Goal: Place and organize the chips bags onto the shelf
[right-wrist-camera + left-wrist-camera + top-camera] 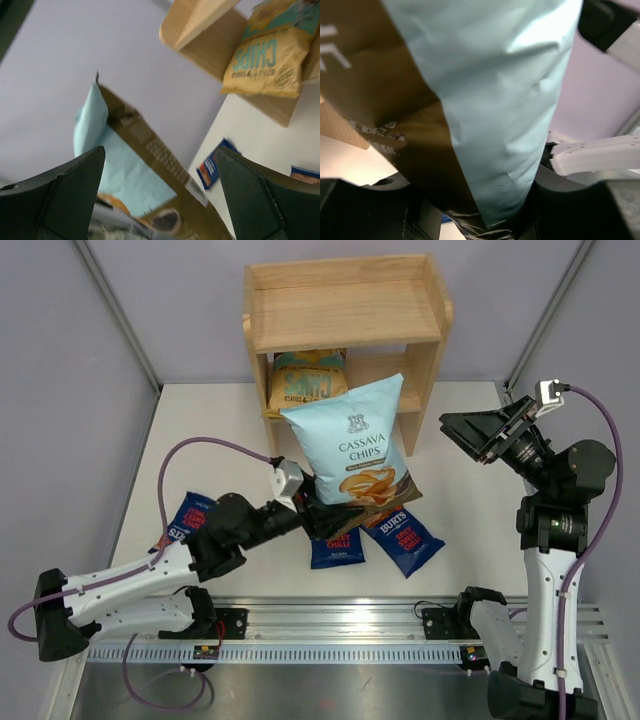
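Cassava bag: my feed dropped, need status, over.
Left hand shut on Cassava bag, held upright. Right hand open, apart. Tan bag on shelf lower tier, left side.

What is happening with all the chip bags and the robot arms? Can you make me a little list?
Held bag: Cassava Chips bag, upright, pinched at its bottom edge by the left fingers
Other arm: right fingers open, holding nothing
On the shelf: tan bag on the lower tier; no bags on the top tier
On the table: three blue bags, one beside the left arm, two in the middle
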You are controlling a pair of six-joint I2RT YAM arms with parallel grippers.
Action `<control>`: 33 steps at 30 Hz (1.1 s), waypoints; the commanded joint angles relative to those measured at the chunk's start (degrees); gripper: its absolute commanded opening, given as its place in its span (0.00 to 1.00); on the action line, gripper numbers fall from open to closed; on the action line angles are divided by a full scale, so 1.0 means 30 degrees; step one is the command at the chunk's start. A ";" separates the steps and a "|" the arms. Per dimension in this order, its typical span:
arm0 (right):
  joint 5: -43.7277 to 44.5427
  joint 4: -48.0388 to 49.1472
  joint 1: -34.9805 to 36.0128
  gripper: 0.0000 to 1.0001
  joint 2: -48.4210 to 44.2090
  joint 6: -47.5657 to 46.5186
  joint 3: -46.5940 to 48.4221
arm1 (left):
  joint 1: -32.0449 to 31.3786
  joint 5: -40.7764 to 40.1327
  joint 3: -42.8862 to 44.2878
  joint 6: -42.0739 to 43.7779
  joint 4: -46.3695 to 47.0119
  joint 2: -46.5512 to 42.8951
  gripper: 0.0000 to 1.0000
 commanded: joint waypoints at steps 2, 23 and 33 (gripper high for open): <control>-0.6036 0.2790 0.1788 0.99 -0.0375 -0.6025 0.0302 | 0.2045 0.7092 0.0568 -0.4251 -0.1048 -0.1881 0.35; -0.6746 0.3467 0.6362 1.00 -0.2282 -0.2228 -0.2159 | 0.2427 1.2195 0.3939 -1.0000 0.0733 0.2012 0.28; -0.4345 0.5834 0.6333 0.40 -0.2339 -0.0500 -0.3416 | 0.3567 1.3163 0.3735 -1.0525 -0.0465 0.2074 0.35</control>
